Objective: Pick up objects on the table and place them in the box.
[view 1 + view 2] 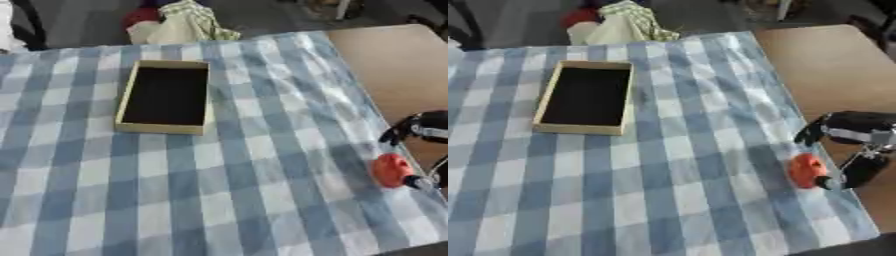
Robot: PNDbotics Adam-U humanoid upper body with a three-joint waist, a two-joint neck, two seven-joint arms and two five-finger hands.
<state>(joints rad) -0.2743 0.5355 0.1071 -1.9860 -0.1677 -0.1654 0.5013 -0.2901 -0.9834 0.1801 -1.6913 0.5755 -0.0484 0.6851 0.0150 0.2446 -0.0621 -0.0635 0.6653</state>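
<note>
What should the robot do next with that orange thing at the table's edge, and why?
Probably close the right hand round the orange object and lift it: the hand sits right beside it at the cloth's right edge, while the box lies open and empty far to the left.

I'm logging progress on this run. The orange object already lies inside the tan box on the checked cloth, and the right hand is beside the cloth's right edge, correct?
Not quite. The tan box holds nothing; the orange object lies on the checked cloth near its right edge, by the right hand, as the right eye view shows.

We see a blue-and-white checked tablecloth (219, 190) over a tan wooden table (842, 70). Beyond lies grey floor (87, 22) with heaped cloths (179, 22).
</note>
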